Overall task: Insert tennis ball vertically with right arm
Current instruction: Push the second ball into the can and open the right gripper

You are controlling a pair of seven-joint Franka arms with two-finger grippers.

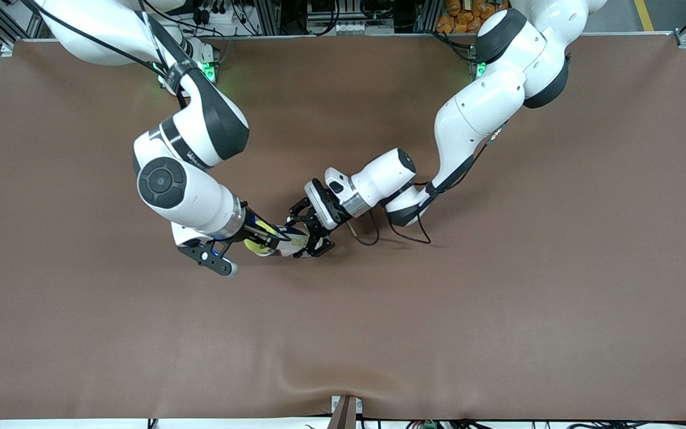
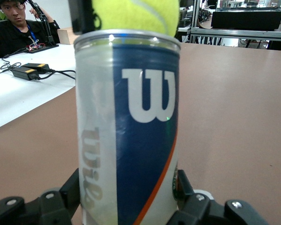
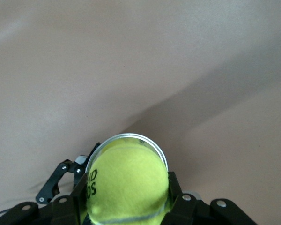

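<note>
Nearest the front camera we saw only bare brown table (image 1: 343, 333), with a small dark mark near the lower right corner of the frame. Just left of the frame's centre the two grippers met around an upright clear can (image 1: 295, 243) with a blue label and a white W. We found the left gripper (image 1: 314, 229), reaching in from the upper right of the front view, closed on the can's lower body; in its own wrist view the can (image 2: 131, 136) filled the middle of the frame, with the black fingers (image 2: 61, 199) pressed against it at the bottom edge. We found the right gripper (image 1: 255, 238), coming from the upper left of the front view, pointing down over the can's mouth with its fingers clamped on a yellow-green tennis ball (image 1: 258, 245). In the right wrist view the tennis ball (image 3: 126, 187) sat low in the frame, centred over the can's round metal rim (image 3: 145, 139), with the black fingers (image 3: 175, 192) tight on its sides. From the left wrist view we saw the tennis ball (image 2: 136, 16) sitting at the can's open top, at the upper edge of that frame.
</note>
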